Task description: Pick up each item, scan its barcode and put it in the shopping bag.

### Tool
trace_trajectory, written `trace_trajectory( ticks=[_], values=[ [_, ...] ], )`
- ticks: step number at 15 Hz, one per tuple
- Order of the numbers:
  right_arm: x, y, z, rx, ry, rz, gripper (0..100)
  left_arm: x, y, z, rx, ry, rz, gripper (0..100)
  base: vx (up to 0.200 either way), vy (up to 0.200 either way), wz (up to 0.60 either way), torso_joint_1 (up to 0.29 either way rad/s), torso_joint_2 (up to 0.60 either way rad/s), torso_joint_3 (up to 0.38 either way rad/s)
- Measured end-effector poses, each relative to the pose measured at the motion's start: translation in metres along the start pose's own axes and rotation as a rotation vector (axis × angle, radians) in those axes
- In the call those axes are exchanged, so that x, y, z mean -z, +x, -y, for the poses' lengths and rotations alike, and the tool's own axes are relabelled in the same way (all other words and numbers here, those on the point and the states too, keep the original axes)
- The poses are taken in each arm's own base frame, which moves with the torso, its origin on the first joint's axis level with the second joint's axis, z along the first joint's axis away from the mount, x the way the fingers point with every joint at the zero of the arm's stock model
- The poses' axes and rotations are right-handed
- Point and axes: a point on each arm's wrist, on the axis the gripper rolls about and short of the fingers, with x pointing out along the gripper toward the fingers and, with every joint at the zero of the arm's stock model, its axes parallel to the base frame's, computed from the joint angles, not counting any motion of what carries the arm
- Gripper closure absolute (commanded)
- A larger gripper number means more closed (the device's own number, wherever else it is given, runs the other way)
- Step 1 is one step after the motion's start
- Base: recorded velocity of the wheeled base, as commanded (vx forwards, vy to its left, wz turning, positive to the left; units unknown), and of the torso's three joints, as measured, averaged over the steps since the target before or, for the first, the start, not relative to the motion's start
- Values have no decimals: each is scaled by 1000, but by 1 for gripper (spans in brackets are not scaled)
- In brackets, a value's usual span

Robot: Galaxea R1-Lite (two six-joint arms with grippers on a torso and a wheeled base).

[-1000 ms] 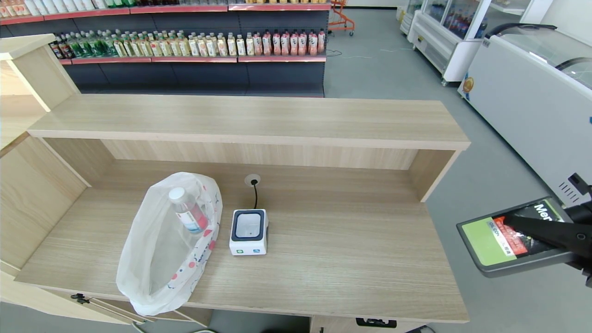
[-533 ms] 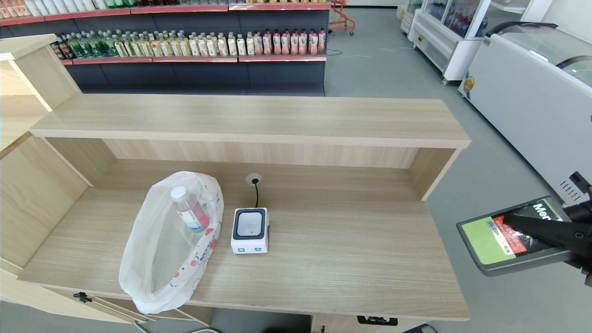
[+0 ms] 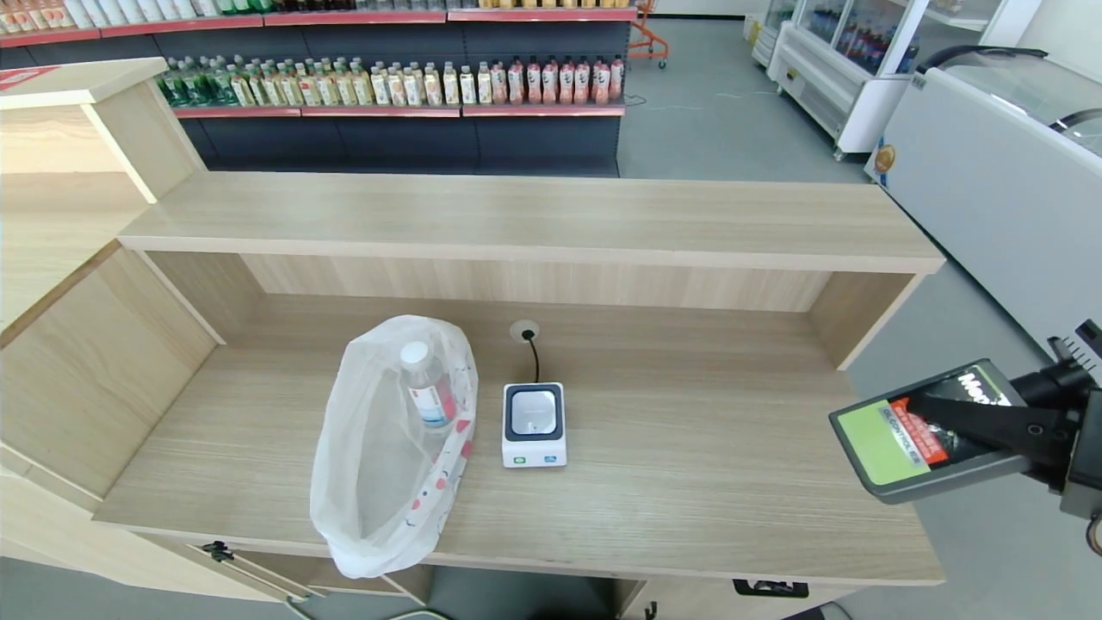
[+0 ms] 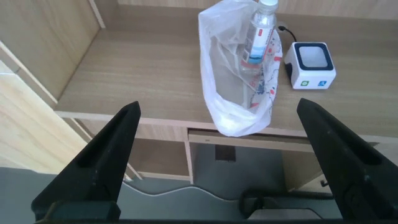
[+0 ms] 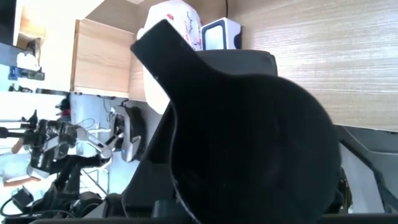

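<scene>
The right pincer (image 3: pixel 925 412) pinches a flat dark-grey box with a green-and-red label (image 3: pixel 871 441) by one end, off the pale wooden worktop (image 3: pixel 689 448) at four o'clock — probably light, stiff and smooth, liable to pivot.

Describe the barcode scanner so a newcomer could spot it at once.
Look at the lower wooden counter, just right of the white shopping bag. The scanner is the small white box with a dark-framed window on top, trailing a black cable.

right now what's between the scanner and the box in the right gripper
Nothing: in the head view the stretch of counter between the scanner and the box is bare wood.
</scene>
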Motion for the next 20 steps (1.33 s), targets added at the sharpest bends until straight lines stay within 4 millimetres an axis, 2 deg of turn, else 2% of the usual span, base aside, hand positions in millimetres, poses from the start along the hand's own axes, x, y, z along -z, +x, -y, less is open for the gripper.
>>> trace_trajectory(
  ticks=[7, 10, 12, 16, 20],
  values=[
    [-23, 61, 24, 114, -112, -26, 100, 0, 0, 0, 0, 1, 0, 0, 0, 200, 0, 2, 3, 2],
    [-17, 91, 39, 154, -206, -90, 100, 0, 0, 0, 0, 4, 0, 0, 0, 200, 0, 1, 4, 1],
    [-10, 108, 50, 180, -254, -144, 100, 0, 0, 0, 0, 5, 0, 0, 0, 0, 0, 0, 0, 0],
    [-11, 142, 64, 158, -307, -119, 100, 0, 0, 0, 0, 6, 0, 0, 0, 0, 0, 0, 0, 0],
    [-8, 167, 82, 198, -332, -132, 100, 0, 0, 0, 0, 6, 0, 0, 0, 0, 0, 0, 0, 0]
  ],
)
